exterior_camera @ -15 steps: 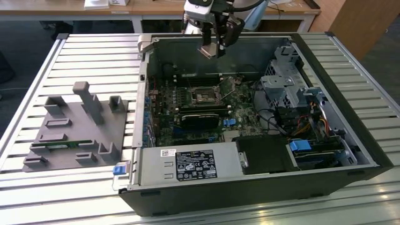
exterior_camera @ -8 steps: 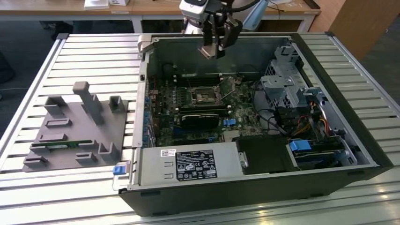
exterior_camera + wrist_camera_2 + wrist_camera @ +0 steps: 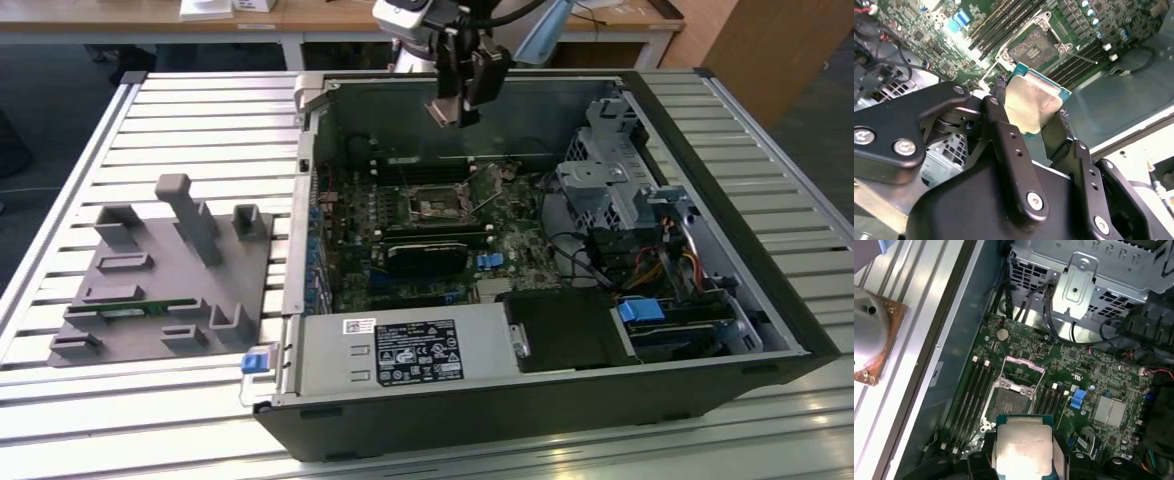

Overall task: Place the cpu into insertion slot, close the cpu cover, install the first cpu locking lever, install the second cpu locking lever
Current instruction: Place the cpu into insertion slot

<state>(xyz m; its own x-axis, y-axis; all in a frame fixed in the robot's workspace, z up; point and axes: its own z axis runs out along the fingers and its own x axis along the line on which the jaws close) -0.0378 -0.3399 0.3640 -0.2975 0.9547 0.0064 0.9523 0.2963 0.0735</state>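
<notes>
slatted metal tabletop [image 3: 200, 120] carries an open computer case [image 3: 534, 420], and over its motherboard [image 3: 350, 262] we see the gripper [image 3: 454, 112] pinching the cpu [image 3: 443, 108] by two opposite edges, in the air well above the empty insertion slot [image 3: 437, 205]. we judge the chip light, thin and stiff, its smooth metal lid slippery and its underside contacts fragile, so the green board's edges, where the fingers [image 3: 1000, 90] press now, look the right place to hold it, with modest force.
</notes>
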